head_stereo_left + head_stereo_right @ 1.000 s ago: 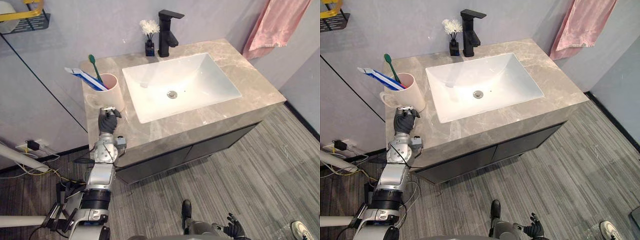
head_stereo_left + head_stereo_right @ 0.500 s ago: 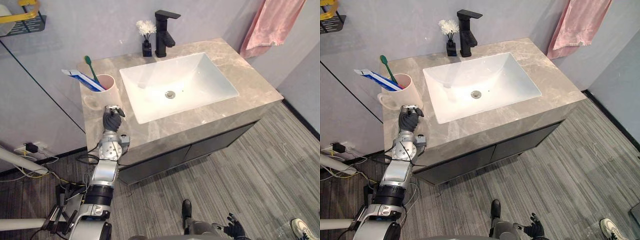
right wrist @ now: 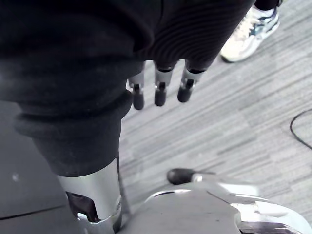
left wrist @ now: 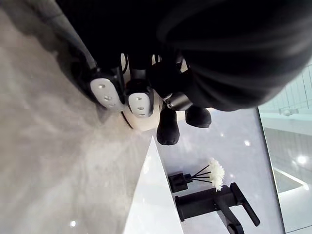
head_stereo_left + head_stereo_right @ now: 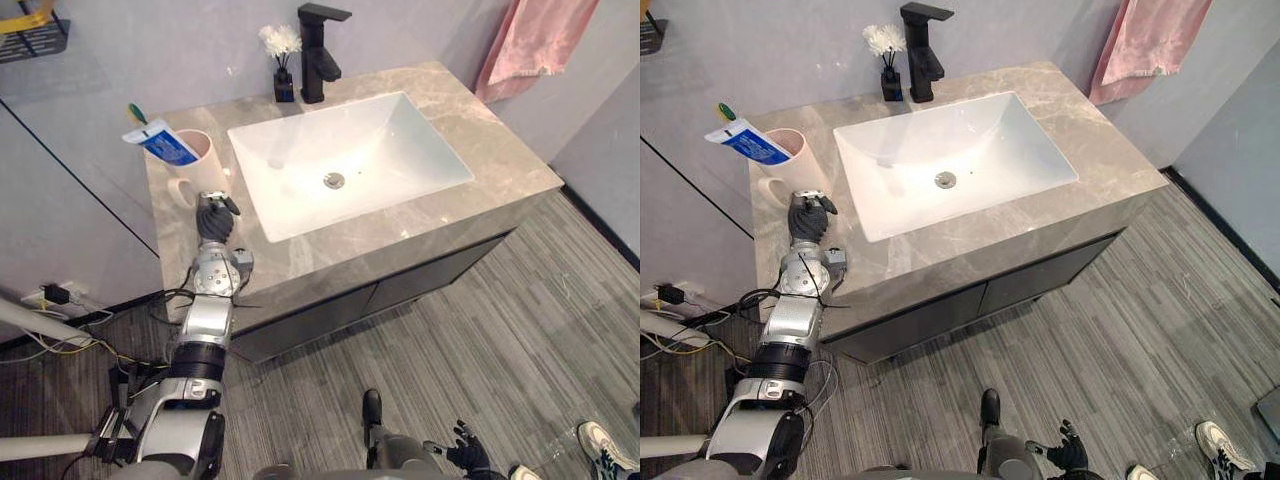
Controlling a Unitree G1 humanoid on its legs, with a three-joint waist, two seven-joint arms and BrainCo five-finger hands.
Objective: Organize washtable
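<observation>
A pale pink cup (image 5: 198, 162) stands at the back left of the marble washtable (image 5: 470, 130), holding a blue-and-white toothpaste tube (image 5: 160, 143) and a green toothbrush (image 5: 137, 113). My left hand (image 5: 212, 220) rests on the counter just in front of the cup's base, fingers curled and holding nothing. In the left wrist view its fingers (image 4: 139, 100) bend down, with the cup (image 4: 141, 121) close beyond them. Low beside me, over the floor, my right hand (image 3: 158, 92) hangs with straight fingers.
A white sink (image 5: 400, 140) fills the middle of the counter. A black faucet (image 5: 316, 40) and a small dark bottle with a white flower (image 5: 282, 62) stand behind it. A pink towel (image 5: 545, 35) hangs at the back right. A person's shoe (image 5: 600, 442) is on the floor.
The whole view has shifted as the camera moved. My left hand stays curled just in front of the cup, and the cup has moved back a little and turned.
</observation>
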